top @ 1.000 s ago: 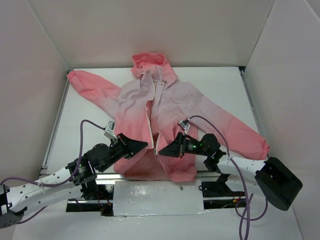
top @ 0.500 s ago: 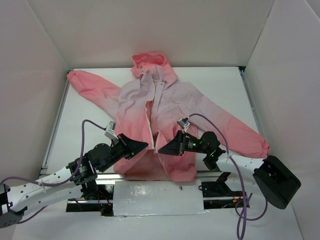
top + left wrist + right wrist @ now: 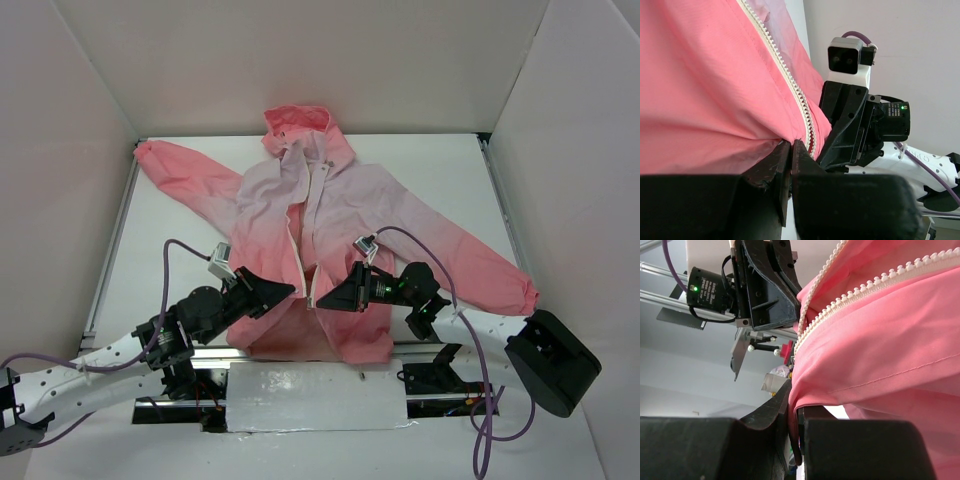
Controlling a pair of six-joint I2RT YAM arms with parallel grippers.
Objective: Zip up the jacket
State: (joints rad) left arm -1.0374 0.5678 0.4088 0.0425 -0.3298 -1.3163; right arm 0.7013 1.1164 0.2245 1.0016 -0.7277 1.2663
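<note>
The jacket [image 3: 400, 215] lies flat on the white table, hood at the far end, coral pink fading to pale lilac at the chest. Its white zipper [image 3: 303, 250] runs down the open front. My left gripper [image 3: 291, 289] is shut on the left front panel's lower edge. In the left wrist view pink cloth [image 3: 715, 90] is pinched at the tips [image 3: 791, 143], beside the zipper teeth [image 3: 790, 80]. My right gripper [image 3: 322, 302] faces it, shut on the right panel's edge. In the right wrist view a fold of cloth [image 3: 805, 395] sits between the jaws, below the zipper teeth [image 3: 865, 287].
White walls [image 3: 590, 180] close in the table on three sides. A metal rail [image 3: 110, 250] runs along the left edge. A silver-taped plate [image 3: 315, 395] lies between the arm bases. The sleeves reach to the far left [image 3: 155, 155] and to the right [image 3: 515, 290].
The right arm has barely moved, with the cloth in its grip. The left arm has not moved. Both grips are unchanged.
</note>
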